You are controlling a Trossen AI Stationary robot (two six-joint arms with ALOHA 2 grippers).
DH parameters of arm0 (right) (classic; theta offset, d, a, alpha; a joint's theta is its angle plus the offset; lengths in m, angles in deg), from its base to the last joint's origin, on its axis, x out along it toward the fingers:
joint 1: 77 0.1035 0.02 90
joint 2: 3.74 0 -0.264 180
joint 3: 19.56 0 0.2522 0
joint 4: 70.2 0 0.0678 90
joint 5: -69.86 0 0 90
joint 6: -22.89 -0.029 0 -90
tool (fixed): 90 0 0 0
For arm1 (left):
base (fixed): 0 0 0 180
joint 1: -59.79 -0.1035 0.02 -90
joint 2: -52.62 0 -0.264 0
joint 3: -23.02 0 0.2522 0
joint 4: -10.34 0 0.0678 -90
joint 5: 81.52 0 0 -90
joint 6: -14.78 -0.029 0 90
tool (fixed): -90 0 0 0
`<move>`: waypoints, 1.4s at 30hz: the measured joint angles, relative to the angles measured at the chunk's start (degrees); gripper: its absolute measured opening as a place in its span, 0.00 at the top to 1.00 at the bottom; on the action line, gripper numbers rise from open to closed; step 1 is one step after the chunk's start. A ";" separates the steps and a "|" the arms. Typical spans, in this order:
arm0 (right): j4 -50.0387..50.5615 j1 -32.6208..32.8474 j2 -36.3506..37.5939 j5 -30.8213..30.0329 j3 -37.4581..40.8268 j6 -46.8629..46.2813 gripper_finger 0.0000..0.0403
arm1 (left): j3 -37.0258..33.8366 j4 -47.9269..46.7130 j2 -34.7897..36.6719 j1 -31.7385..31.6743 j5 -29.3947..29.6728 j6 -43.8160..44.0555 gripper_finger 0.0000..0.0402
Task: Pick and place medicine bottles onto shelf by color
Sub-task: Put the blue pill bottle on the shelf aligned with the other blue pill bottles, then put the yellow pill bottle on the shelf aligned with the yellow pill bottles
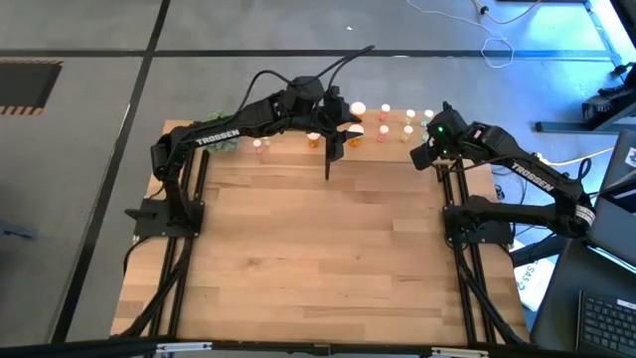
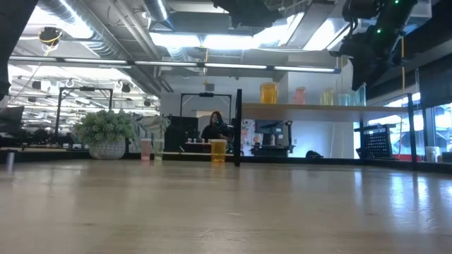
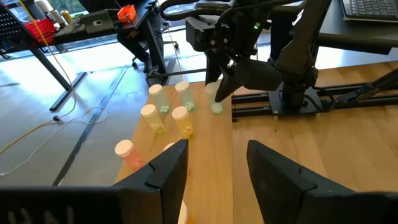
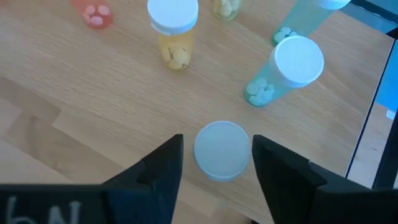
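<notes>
Right wrist view: pale-capped bottle between released right gripper fingers, untouched.

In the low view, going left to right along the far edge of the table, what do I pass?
Plant in its pot → pink bottle → pale bottle beside it → orange bottle → black shelf post → up on the shelf board: orange bottle, pink bottle, yellowish bottle.

An open-plan office or lab floor: exposed ducts and pipes run under the ceiling, strip lights glow overhead, desks with monitors stand beyond the wooden surface, and loose cables lie on grey flooring.
</notes>
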State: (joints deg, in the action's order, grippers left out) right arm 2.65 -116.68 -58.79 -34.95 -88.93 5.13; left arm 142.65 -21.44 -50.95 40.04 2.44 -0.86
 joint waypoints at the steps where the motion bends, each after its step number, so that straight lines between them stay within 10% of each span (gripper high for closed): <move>1: -0.02 0.00 0.00 0.00 0.00 0.07 0.51 | 0.00 0.00 0.00 0.00 -0.01 0.00 0.60; 29: 3.30 0.93 3.34 -0.12 -11.79 0.48 0.47 | 0.00 -4.91 1.33 0.26 0.86 0.52 0.60; 42: -12.87 12.53 7.15 10.48 -13.00 21.00 0.47 | 0.07 -22.12 8.12 -2.35 10.07 12.41 0.60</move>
State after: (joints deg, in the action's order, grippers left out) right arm -10.22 -104.15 -51.64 -24.47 -101.94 26.12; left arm 142.71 -43.56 -42.83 37.70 12.50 11.55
